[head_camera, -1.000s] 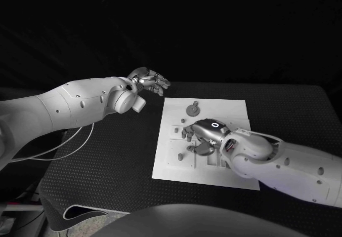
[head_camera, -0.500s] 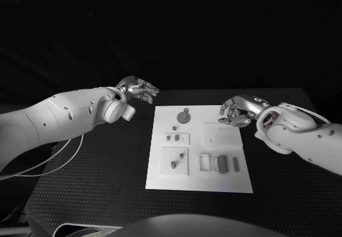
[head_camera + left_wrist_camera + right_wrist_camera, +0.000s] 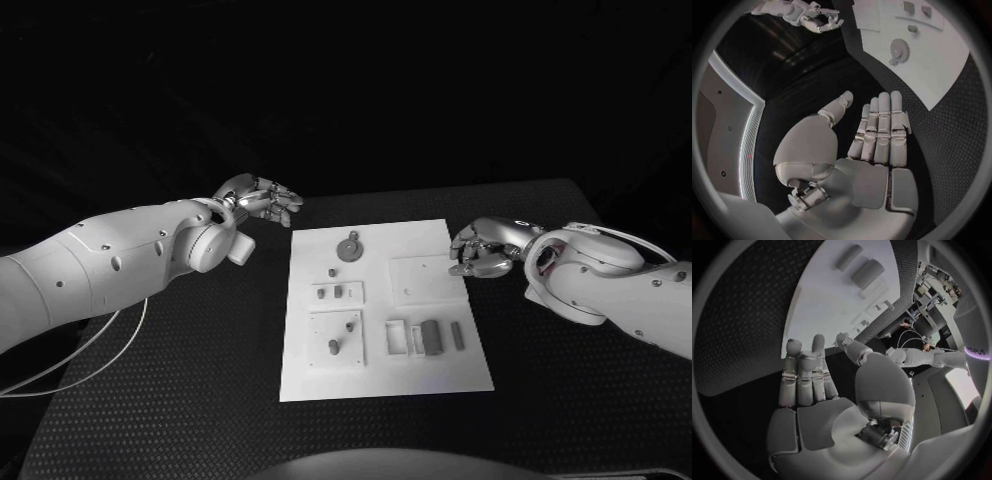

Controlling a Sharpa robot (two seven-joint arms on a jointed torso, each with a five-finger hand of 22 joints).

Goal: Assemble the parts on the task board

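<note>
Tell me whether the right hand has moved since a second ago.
Yes. The right hand was over the middle of the task board a second ago; it now hangs off the board's right edge near its far corner, holding nothing.

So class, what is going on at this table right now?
A two-armed robot faces a white task board on a black table. Neither robot hand holds anything: the left hand hovers off the board's far left corner, the right hand at its right edge, both with fingers apart. Small grey parts lie on the board, among them a round piece near the far edge.
</note>
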